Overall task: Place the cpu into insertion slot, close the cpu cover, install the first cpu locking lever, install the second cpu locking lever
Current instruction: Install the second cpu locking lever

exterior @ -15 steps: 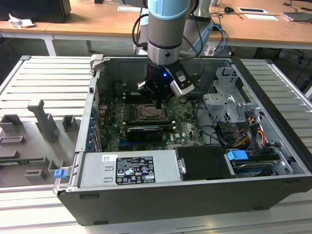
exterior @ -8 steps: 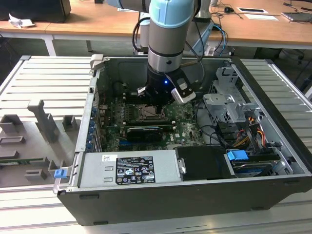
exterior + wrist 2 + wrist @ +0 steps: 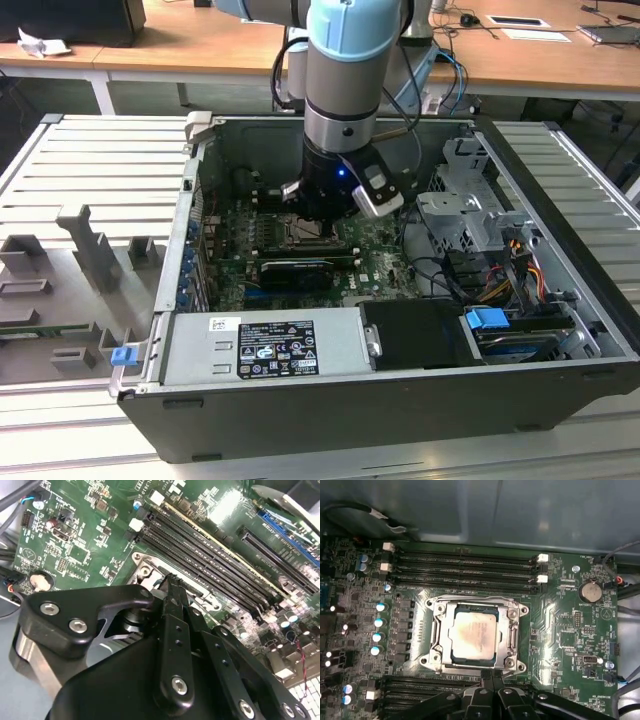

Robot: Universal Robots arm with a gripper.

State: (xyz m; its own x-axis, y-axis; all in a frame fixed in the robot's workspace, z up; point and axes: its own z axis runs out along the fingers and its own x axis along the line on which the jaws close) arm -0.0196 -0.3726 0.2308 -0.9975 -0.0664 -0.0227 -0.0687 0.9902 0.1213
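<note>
- While my claw [image 3: 487, 680] hovers at the insertion slot's [image 3: 476, 635] edge, fingers pressed together and holding nothing, it seems poised to work the latches.
- CPU [image 3: 473, 634] sits in the slot, the cpu cover [image 3: 512, 630] framing it.

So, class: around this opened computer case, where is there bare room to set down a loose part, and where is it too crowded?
Free: the ribbed metal tabletop on the exterior view's left, behind the grey fixtures, and the ribbed strip on the right. Crowded: the motherboard around the cpu, under the end effector.
</note>
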